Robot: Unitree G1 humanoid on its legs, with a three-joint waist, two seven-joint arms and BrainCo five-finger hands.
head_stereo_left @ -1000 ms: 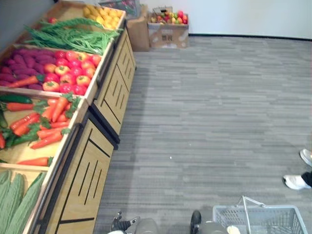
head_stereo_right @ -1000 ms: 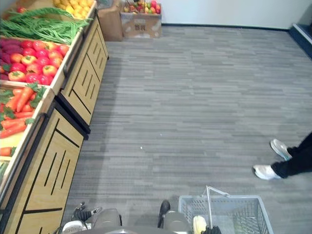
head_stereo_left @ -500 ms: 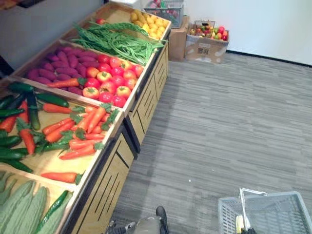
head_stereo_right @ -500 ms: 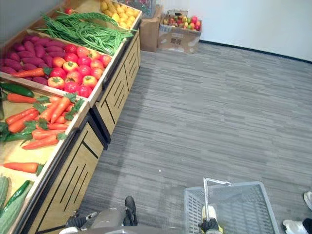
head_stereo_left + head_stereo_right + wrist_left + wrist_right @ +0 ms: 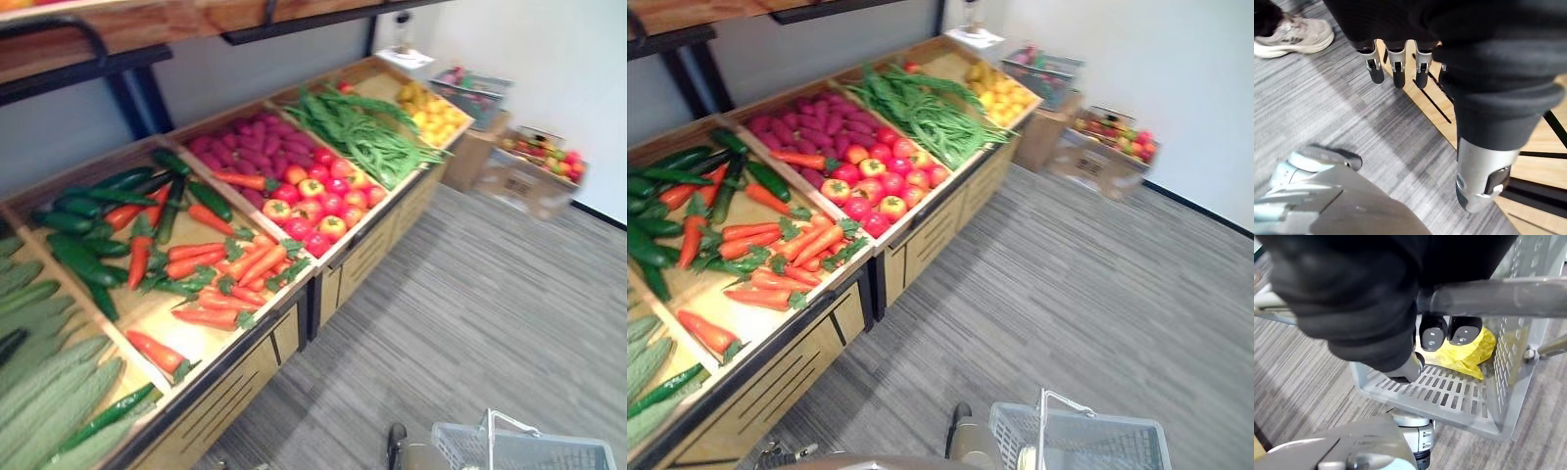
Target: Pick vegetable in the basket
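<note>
My left hand (image 5: 1420, 62) hangs with fingers (image 5: 1397, 67) straight and slightly spread, holding nothing. Past them are the grey floor (image 5: 1342, 112), a person's shoe (image 5: 1295, 36) and, just beside, the counter's (image 5: 235, 377) wooden front. My right hand (image 5: 1463, 334) has its fingers (image 5: 1432, 335) curled round the basket handle (image 5: 1508, 296). The yellow produce (image 5: 1476, 351) lies in the grey basket (image 5: 1449, 392), just below those fingers.

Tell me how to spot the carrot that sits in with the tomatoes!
Find the long wooden stand by the wall, then its bin of red tomatoes and purple vegetables. One carrot lies at the purple pile's edge beside the tomatoes: the only long orange thing there, with a green top.
</note>
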